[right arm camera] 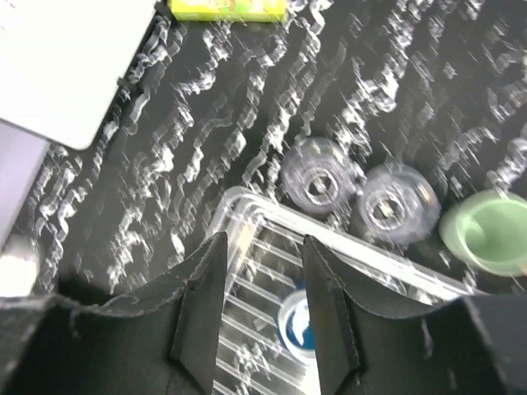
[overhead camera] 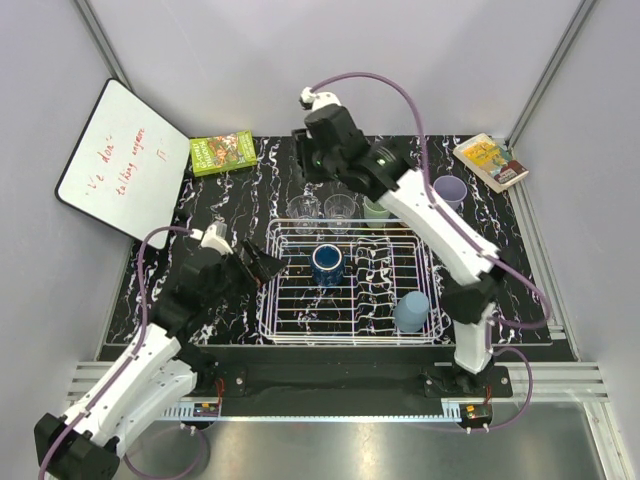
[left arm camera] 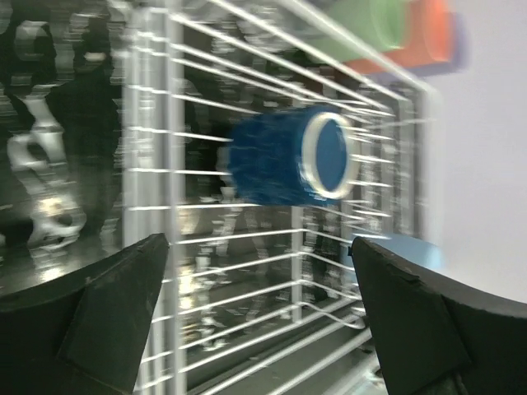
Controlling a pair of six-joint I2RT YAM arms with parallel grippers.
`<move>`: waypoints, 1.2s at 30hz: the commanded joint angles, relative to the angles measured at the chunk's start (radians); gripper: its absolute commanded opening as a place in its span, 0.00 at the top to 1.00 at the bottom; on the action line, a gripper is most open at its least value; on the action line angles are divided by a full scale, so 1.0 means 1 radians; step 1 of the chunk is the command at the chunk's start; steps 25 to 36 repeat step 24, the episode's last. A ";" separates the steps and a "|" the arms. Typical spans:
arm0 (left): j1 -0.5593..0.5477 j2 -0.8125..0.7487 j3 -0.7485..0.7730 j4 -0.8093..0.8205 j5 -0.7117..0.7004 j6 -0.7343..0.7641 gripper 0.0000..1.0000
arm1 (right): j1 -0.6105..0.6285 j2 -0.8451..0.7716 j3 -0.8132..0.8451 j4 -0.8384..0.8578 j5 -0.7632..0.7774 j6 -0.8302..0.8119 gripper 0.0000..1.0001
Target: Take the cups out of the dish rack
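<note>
At mid-table, top view: the dish rack (overhead camera: 350, 338) lies flat on the black marbled table (overhead camera: 225, 200).
Cups in rack: the dark blue cup (overhead camera: 327, 265) stands upside down near the back left. The light blue-grey cup (overhead camera: 411, 311) is at the front right corner.
Cups outside: two clear glasses (overhead camera: 303, 209) and the pale green cup (overhead camera: 375, 210) form a row just behind the rack. The lavender cup (overhead camera: 449, 190) is farther back right.
Left gripper (overhead camera: 266, 268): at the rack's left wall, level with the dark blue cup.
Right gripper (overhead camera: 318, 168): above the table, behind the glasses.
Left wrist view: blurred. The fingers (left arm camera: 99, 313) are spread wide with nothing between them. The dark blue cup is ahead behind the wires, and a salmon-pink cup (left arm camera: 430, 33) is beside the green one beyond.
Right wrist view: the fingers (right arm camera: 198, 313) are parted and grip nothing. The glasses and green cup are below, by the rack's rim.
</note>
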 commanded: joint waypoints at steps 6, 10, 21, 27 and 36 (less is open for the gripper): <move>-0.091 0.086 0.180 -0.304 -0.329 0.175 0.01 | 0.013 -0.538 -0.745 0.280 0.159 0.016 0.49; -0.144 0.099 0.221 -0.332 -0.406 0.178 0.01 | 0.045 -0.711 -0.935 0.322 0.210 0.038 0.50; -0.426 0.290 0.339 -0.435 -0.666 0.141 0.01 | 0.232 -0.890 -1.273 0.373 0.377 0.128 0.50; -0.446 0.307 0.357 -0.446 -0.689 0.124 0.01 | 0.241 -0.891 -1.279 0.373 0.385 0.133 0.50; -0.446 0.307 0.357 -0.446 -0.689 0.124 0.01 | 0.241 -0.891 -1.279 0.373 0.385 0.133 0.50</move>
